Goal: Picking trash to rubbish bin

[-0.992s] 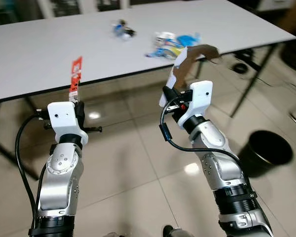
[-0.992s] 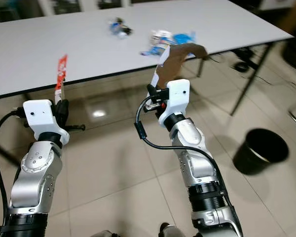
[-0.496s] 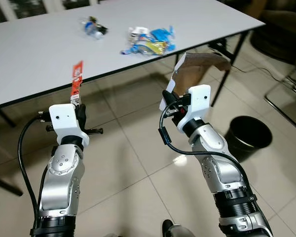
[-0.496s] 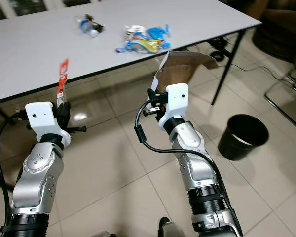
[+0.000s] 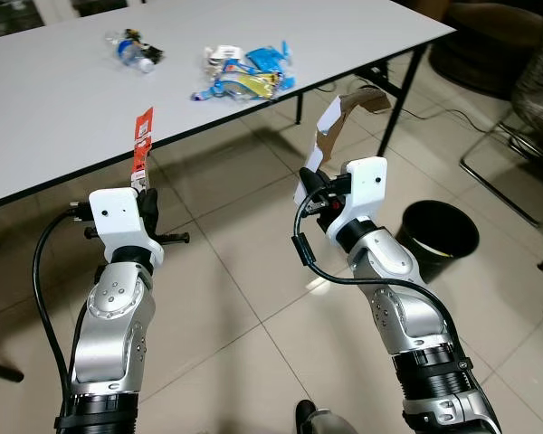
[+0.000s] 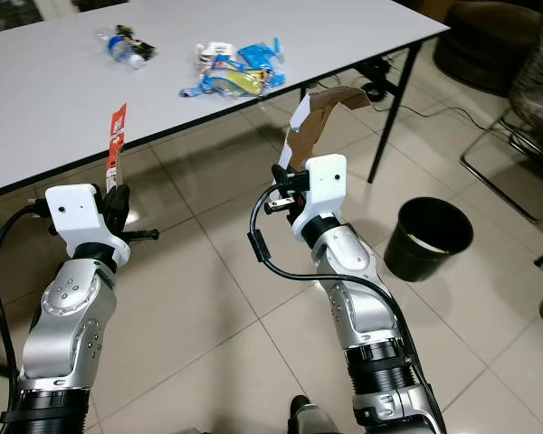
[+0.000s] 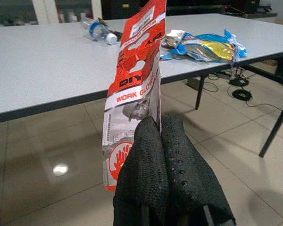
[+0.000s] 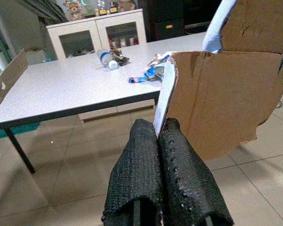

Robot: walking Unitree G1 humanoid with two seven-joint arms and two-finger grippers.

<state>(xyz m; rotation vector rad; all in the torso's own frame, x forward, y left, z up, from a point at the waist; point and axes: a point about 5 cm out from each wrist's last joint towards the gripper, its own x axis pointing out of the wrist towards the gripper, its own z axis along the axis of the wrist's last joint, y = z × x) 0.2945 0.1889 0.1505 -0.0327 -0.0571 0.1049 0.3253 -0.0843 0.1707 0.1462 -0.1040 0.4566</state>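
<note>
My left gripper (image 7: pixel 159 128) is shut on a red and white glove wrapper (image 5: pixel 141 145) that stands upright above it, in front of the table's edge. The same red wrapper (image 7: pixel 136 89) reads "work gloves" in the left wrist view. Held up over the tiled floor, my right gripper (image 8: pixel 159 129) is shut on a torn piece of brown cardboard (image 5: pixel 339 120) with a white edge. A black rubbish bin (image 5: pixel 439 231) stands on the floor to the right of my right arm. Blue and yellow wrappers (image 5: pixel 242 74) and a crushed plastic bottle (image 5: pixel 133 51) lie on the white table (image 5: pixel 63 108).
A table leg (image 5: pixel 400 107) stands between the cardboard and the bin. Chair legs (image 5: pixel 502 172) and dark furniture are at the far right. Cables (image 5: pixel 462 116) trail on the tiles beyond the bin. A white cabinet (image 8: pixel 96 35) stands behind the table.
The view has swung right: the table has slid left and the bin has come closer to my right arm. Both grippers keep their hold.
</note>
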